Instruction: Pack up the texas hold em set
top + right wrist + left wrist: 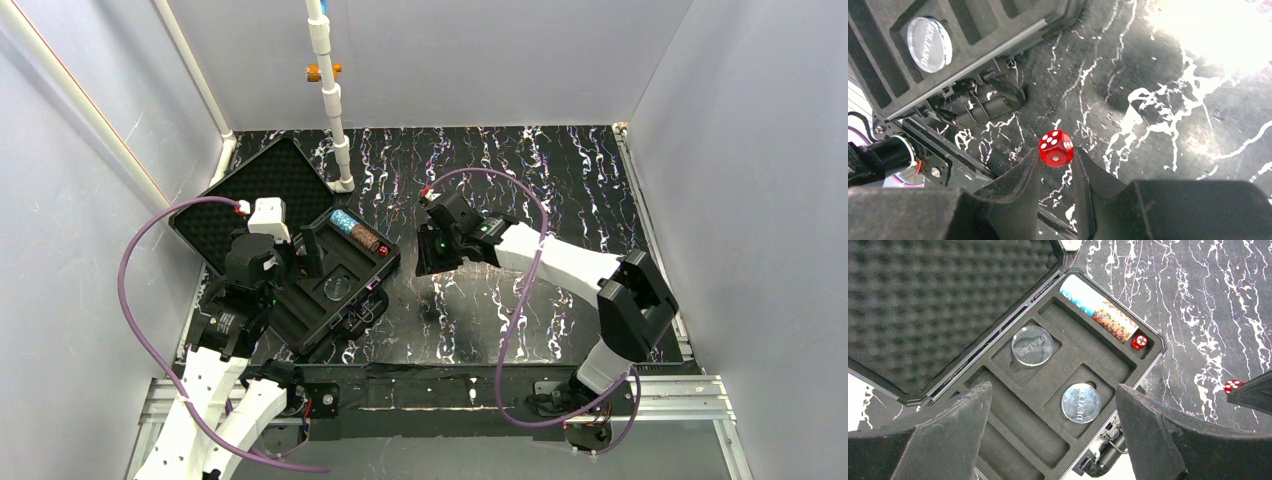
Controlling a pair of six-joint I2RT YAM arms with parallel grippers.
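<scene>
The black case (300,300) lies open at the left, its foam-lined lid (255,195) folded back. In the left wrist view its tray (1083,365) holds a blue-white and brown chip stack (1100,315), one red die (1139,341) and two clear discs (1032,345) (1081,403). My left gripper (1053,435) hangs open above the tray. My right gripper (1055,162) is shut on a second red die (1056,148), held above the tabletop just right of the case; this die also shows in the left wrist view (1233,386).
The tabletop (540,300) is black with white marbling. A white pole (330,95) stands at the back beside the lid. Grey walls close the left, right and back. The case's latch and handle (993,97) face my right gripper.
</scene>
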